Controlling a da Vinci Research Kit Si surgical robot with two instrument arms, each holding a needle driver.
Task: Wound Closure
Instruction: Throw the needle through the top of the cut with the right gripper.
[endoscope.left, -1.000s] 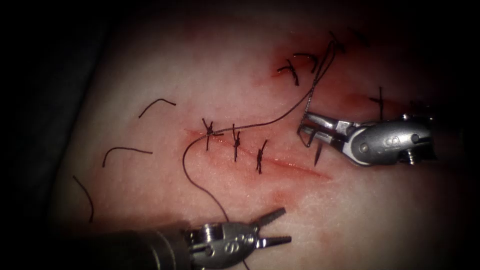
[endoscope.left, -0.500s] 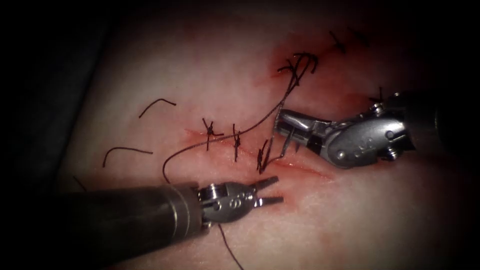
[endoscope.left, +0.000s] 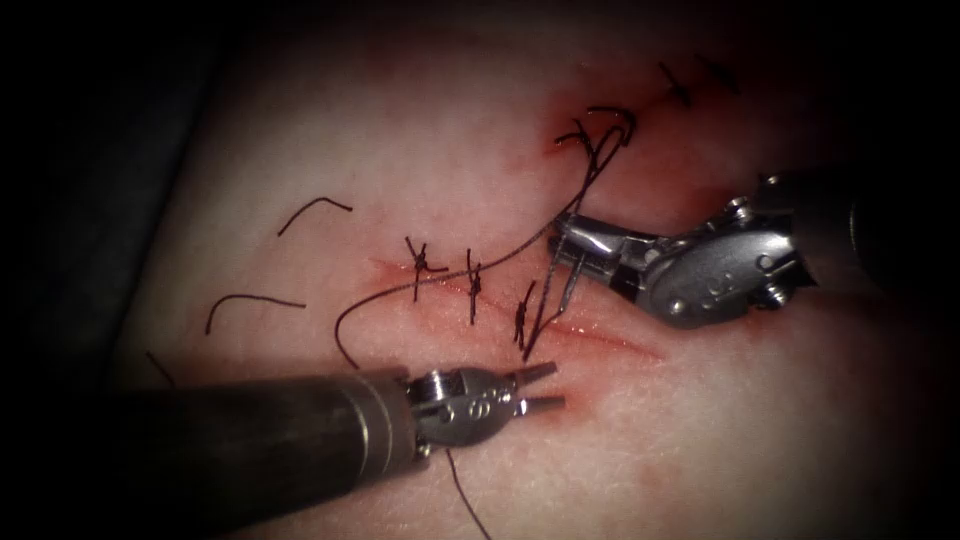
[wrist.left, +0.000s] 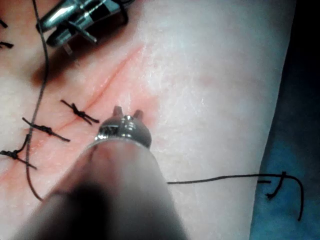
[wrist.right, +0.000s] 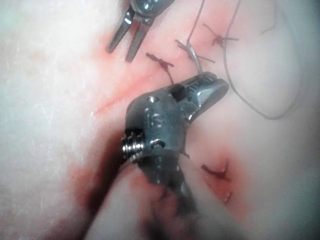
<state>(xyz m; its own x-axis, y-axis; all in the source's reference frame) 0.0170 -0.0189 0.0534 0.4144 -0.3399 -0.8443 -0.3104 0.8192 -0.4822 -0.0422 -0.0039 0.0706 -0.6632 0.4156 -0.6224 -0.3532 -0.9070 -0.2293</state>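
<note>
The cut runs slanting across the tissue, with three knotted stitches on its left part. My right tool is shut on the curved needle away from its rear end. The needle hangs down with its rear end by the third stitch. Thread trails from it across the stitches. My left tool stands open and holds nothing, just below the cut. In the left wrist view the left tool points at the cut.
Older stitches with red fluid sit above the right tool. Cut ends of thread lie on the tissue at the left. A thread tail runs out under the left tool. The right wrist view shows the right tool over the stitches.
The right tool carried the needle left and down to the cut. The left tool rose from the lower edge to just below the cut, its jaws spread less widely.
</note>
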